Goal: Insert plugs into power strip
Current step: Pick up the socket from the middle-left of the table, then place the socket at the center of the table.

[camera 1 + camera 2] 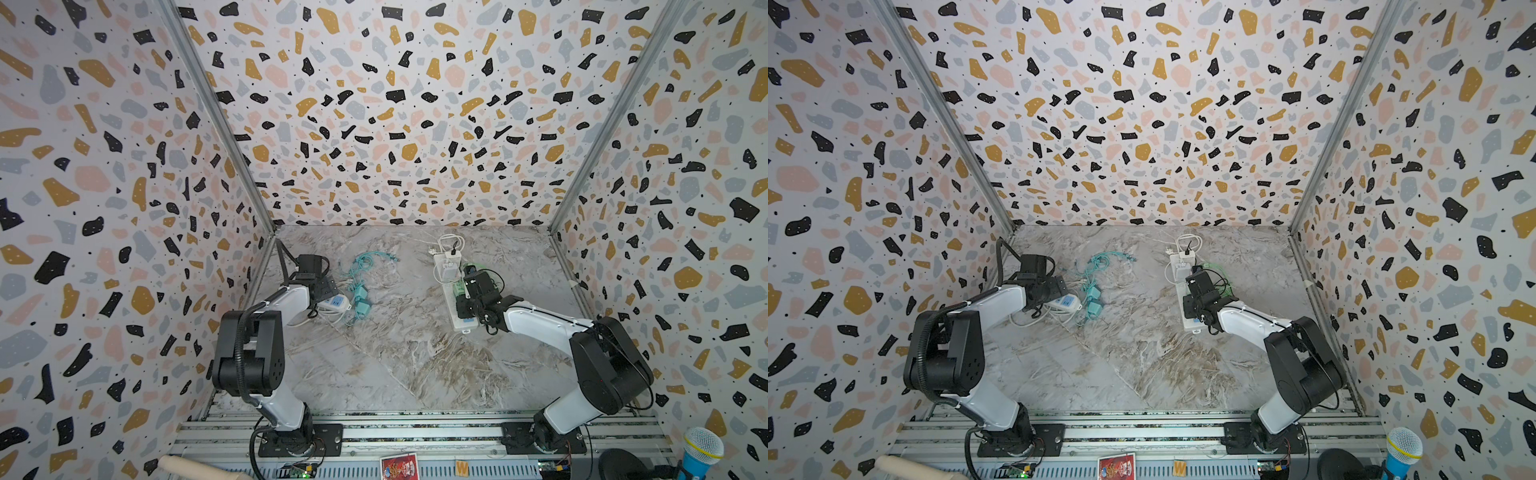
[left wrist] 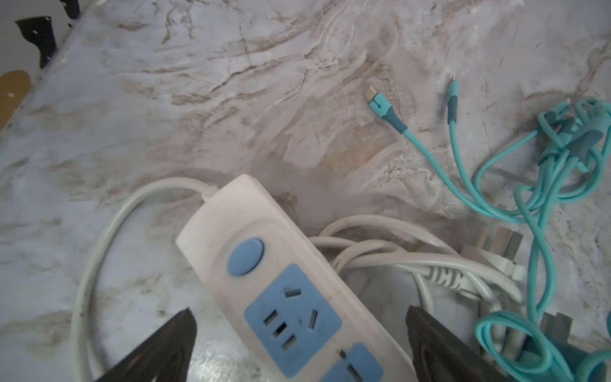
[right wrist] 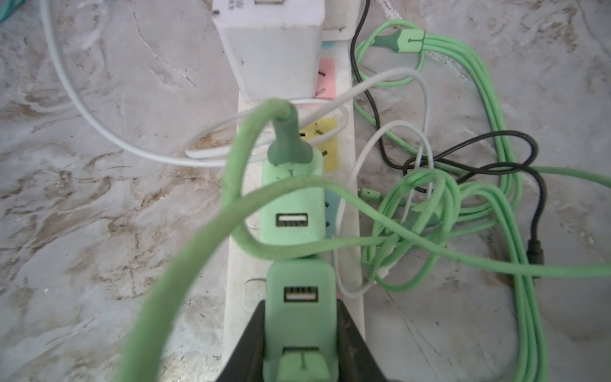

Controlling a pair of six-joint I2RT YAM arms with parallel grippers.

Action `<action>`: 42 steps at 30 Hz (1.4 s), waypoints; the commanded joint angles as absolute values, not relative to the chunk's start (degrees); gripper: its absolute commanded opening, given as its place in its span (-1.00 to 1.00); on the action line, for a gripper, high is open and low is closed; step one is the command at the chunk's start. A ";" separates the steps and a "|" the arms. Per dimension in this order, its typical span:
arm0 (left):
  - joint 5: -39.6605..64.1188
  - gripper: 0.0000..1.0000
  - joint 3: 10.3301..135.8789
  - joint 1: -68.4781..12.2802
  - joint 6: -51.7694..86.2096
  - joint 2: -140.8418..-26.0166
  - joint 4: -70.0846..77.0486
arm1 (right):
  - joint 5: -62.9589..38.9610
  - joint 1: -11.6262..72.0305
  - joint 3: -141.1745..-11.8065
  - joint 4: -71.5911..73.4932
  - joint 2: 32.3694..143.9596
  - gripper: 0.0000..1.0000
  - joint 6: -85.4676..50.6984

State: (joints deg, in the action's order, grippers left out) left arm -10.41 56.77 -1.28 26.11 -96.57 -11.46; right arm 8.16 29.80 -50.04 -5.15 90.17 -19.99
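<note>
Mint green plug (image 3: 299, 330) pinched in right hand (image 3: 301, 309); left hand (image 2: 299, 311) spread wide.

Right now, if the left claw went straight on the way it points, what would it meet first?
Likely the white power strip with blue sockets, lying straight ahead of the open left claw; depth is unclear.

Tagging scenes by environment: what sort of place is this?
Probably a purpose-built robot test booth: terrazzo-print walls box in a marble-look tabletop, and the left arm and right arm are bolted to an aluminium rail.
</note>
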 commanded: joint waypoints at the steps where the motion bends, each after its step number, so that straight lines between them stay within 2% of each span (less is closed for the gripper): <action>1: -9.10 0.99 59.00 -1.23 27.74 -98.63 -10.58 | 6.07 29.52 -50.96 -11.69 90.08 -0.33 -18.80; 7: -7.56 0.99 59.13 -1.19 28.41 -101.17 -9.14 | 4.64 29.61 -51.42 -11.72 89.49 -0.12 -18.80; 11: -7.03 0.85 59.11 -1.19 28.40 -101.47 -8.42 | 4.10 29.62 -51.50 -12.10 88.18 -0.06 -19.04; 15: -6.05 0.58 59.09 -1.14 28.07 -101.77 -7.87 | 4.48 29.53 -52.61 -13.51 86.91 -0.03 -18.87; 20: -4.02 0.08 58.99 -1.15 27.29 -100.90 -7.71 | 4.69 29.49 -54.26 -15.40 84.81 0.01 -18.72; 23: -4.19 -0.12 59.08 -1.15 26.23 -97.79 -8.85 | 4.32 29.45 -55.66 -17.15 83.82 0.03 -18.30; 25: -4.09 -0.22 59.43 -1.22 25.01 -94.93 -10.51 | 3.59 29.29 -56.81 -18.59 83.26 0.05 -18.03; 31: 0.60 -0.34 57.71 -1.87 21.47 -84.71 -14.48 | -1.21 28.83 -60.18 -21.41 81.54 0.06 -17.97; 34: 3.11 -0.36 55.81 -5.96 19.04 -79.93 -15.18 | -2.89 28.78 -61.66 -22.45 81.04 0.07 -18.07; 37: 4.68 -0.36 54.38 -13.99 17.14 -77.36 -13.74 | -3.99 28.16 -62.85 -23.48 81.32 0.07 -17.62; 42: 3.49 -0.36 54.64 -27.79 17.13 -79.66 -9.74 | -4.80 25.84 -64.38 -24.86 81.65 0.07 -17.54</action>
